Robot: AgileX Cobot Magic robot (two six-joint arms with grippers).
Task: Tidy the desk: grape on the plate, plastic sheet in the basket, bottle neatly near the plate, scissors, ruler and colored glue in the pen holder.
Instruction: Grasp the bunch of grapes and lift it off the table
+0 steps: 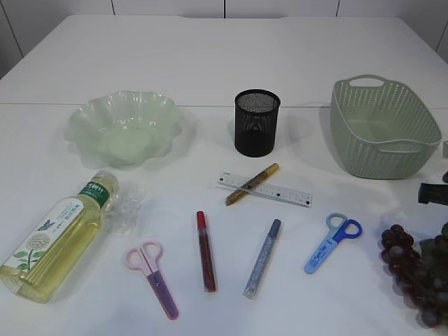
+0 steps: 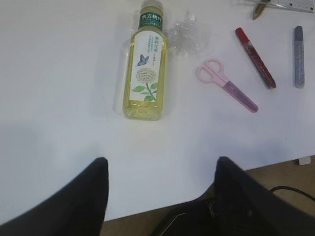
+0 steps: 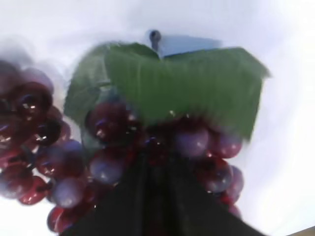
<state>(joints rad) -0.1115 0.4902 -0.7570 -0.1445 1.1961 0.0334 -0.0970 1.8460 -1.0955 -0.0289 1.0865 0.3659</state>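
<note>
Since the bunch of dark red plastic grapes (image 3: 147,147) sits at the desk's right edge, far from the pale green wavy plate (image 1: 124,126), the right gripper (image 3: 157,196) is closed on it, fingers gripping the bunch, while the left gripper (image 2: 160,196) hangs spread apart.

Glossy translucent plastic plate (image 1: 123,126), black wire-mesh pen holder (image 1: 257,122), matt woven-look plastic basket (image 1: 383,127), glossy grapes (image 3: 113,147).

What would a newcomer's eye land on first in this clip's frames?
Probably the grape bunch, which fills the right wrist view with its green leaf and sits at the table's front right edge. Next, the yellow bottle lying on its side front left, crumpled plastic sheet by its cap. Between them, scissors, glue sticks and a ruler lie scattered before the black pen holder.
</note>
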